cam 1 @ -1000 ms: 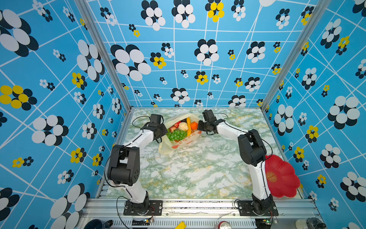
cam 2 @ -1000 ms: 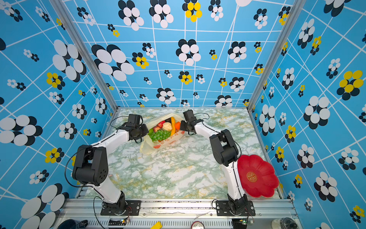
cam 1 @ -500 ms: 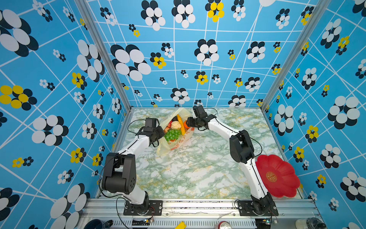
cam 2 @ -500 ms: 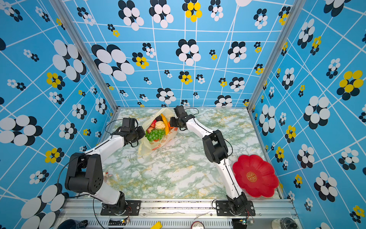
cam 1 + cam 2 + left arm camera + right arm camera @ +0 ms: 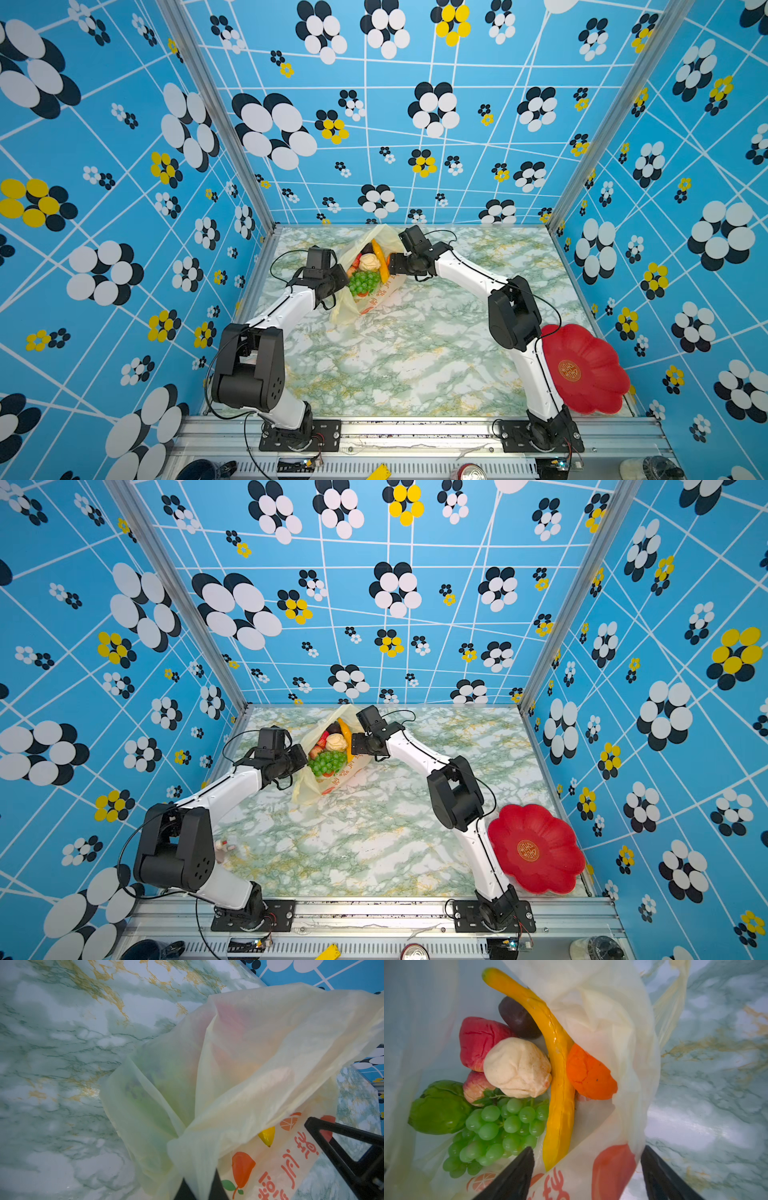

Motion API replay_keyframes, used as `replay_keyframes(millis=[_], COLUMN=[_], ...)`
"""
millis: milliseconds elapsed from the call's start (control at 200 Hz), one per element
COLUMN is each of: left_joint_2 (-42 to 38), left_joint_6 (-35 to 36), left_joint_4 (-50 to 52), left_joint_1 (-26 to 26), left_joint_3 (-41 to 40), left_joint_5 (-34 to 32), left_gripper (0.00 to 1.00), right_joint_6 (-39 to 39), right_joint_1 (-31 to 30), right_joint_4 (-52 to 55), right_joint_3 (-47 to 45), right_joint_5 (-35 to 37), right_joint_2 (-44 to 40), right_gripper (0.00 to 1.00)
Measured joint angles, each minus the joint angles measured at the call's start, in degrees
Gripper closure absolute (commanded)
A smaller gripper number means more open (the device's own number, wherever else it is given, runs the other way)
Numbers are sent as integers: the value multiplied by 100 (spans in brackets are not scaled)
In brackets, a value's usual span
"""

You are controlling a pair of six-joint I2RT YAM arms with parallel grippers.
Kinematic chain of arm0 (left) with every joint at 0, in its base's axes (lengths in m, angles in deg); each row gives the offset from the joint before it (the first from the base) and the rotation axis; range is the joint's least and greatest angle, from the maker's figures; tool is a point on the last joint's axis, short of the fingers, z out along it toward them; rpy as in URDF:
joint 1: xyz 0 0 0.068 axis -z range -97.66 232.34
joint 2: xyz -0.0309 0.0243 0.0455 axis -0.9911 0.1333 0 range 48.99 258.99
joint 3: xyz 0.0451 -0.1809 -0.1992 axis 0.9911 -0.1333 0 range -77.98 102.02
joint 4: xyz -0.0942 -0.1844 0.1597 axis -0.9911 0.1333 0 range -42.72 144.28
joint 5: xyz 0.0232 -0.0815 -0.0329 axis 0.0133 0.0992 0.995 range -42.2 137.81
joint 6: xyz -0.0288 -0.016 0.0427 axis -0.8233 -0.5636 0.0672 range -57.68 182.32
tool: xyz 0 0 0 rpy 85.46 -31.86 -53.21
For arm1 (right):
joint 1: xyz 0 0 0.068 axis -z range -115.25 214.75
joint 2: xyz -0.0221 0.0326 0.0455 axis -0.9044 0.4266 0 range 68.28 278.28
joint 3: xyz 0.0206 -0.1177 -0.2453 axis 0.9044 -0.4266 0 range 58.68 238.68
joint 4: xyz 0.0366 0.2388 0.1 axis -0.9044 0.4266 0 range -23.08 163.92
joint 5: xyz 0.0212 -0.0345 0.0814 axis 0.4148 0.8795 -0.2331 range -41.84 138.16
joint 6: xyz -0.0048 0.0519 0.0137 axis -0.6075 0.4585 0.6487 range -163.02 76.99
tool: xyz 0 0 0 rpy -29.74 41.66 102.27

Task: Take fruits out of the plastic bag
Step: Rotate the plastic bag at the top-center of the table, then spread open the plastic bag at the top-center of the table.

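Fruits (image 5: 365, 272) heaped inside plastic bag (image 5: 352, 311), at bench (image 5: 415, 357) 12 o'clock, mouth agape. Left claw (image 5: 200, 1189) clamped tight on bag film at bag's 9 o'clock: good anchor. Right claw (image 5: 587, 1148) spread wide, empty, at bag's 3 o'clock, one finger over mouth, other outside rim. Best bet: bring both fingers inside, clear of film. Take banana (image 5: 558, 1084) lying on top, mid-length. Lift gently, avoid snagging grape bunch (image 5: 500, 1126).
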Motion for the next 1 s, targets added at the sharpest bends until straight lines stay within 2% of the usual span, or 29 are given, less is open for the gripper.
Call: replay_keyframes(millis=[165,335,425,500,635,765,1000], left_joint_2=[-120,-297,-348,-385,-485,-717,-992], left_joint_6=[20,17,13,11,-4,-7,-7], left_joint_4=[2,-2,-39,-79,-157,-247,-599], left_joint_1=[0,-20,-35,-37,-39,-39,-44], left_joint_3=[-146,-369,-428,-485,-625,-839,-1224], left_joint_5=[-2,-22,-24,-24,-48,-109,-170], left_gripper=[98,98,97,97,97,97,97], right_joint_6=[2,-59,-50,-48,-44,-90,-249], right_joint_1=[-24,-4,17,44,74,81,81], right_joint_4=[114,138,94,79,2,-2,162], right_joint_3=[-229,-846,-1034,-1161,-1434,-1672,-2671], right_joint_5=[214,496,579,590,566,463,457], right_joint_2=[0,-2,-72,-184,-444,-894,-2575], right_gripper=[29,43,45,43,28,18,16])
